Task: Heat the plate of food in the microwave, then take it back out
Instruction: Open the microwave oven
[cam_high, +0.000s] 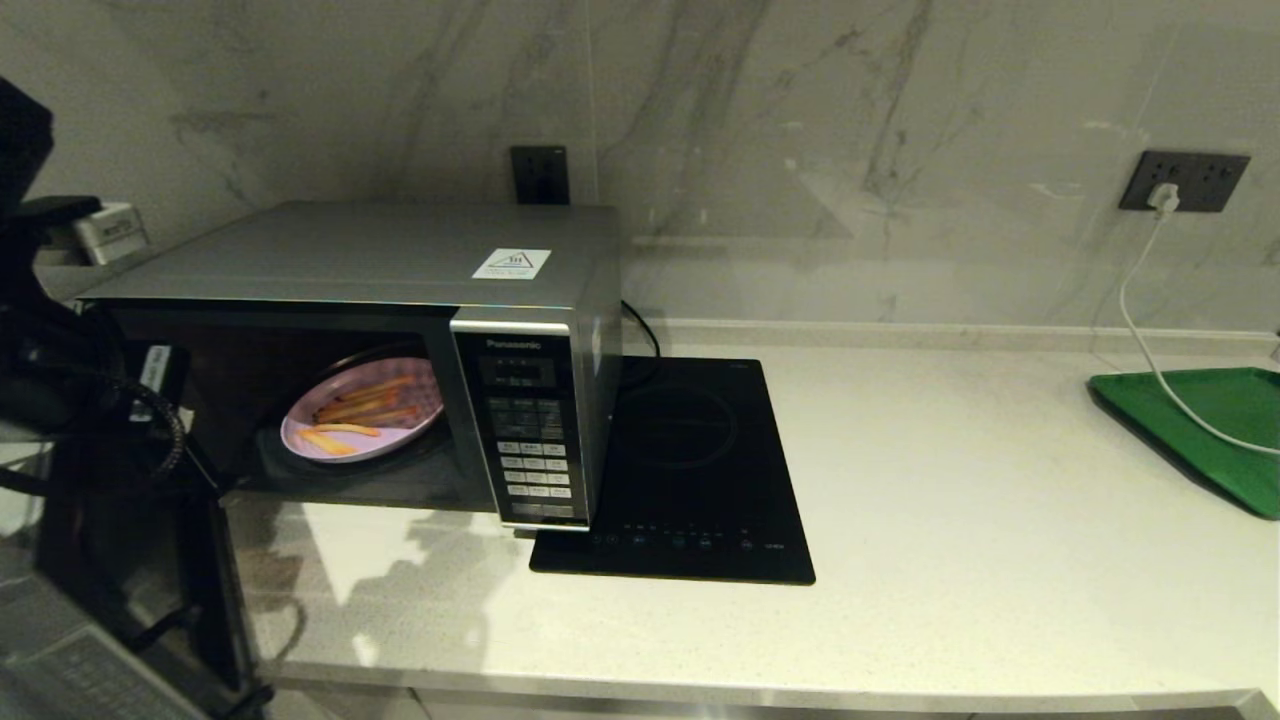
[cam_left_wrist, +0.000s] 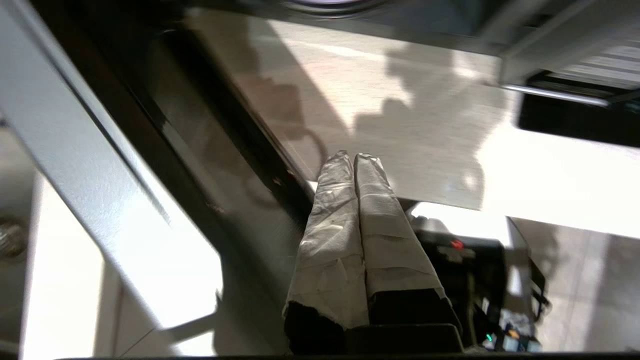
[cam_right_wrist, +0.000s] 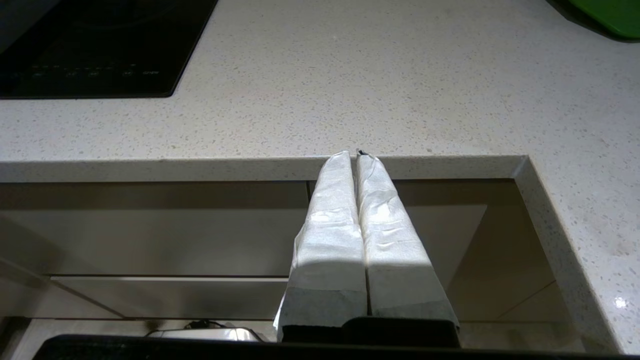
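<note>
Presently, plate of food (cam_high: 362, 423) inside open microwave (cam_high: 400, 300), left gripper (cam_left_wrist: 356, 159) outside, fingers pressed together, empty.

Left claw (cam_left_wrist: 354, 158) pressed shut, taped fingers (cam_left_wrist: 330, 240) flat against each other, nothing between them, pointing steeply downward. Right claw (cam_right_wrist: 354, 154) likewise closed and empty, fingertips touching, parked above the surface's edge (cam_right_wrist: 200, 167).

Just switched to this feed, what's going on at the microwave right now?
The microwave door is swung open, and the plate of food sits inside. The left gripper is shut and empty, beside the open door at the counter's front edge. The right gripper, also shut, is parked above the countertop edge, holding nothing.
</note>
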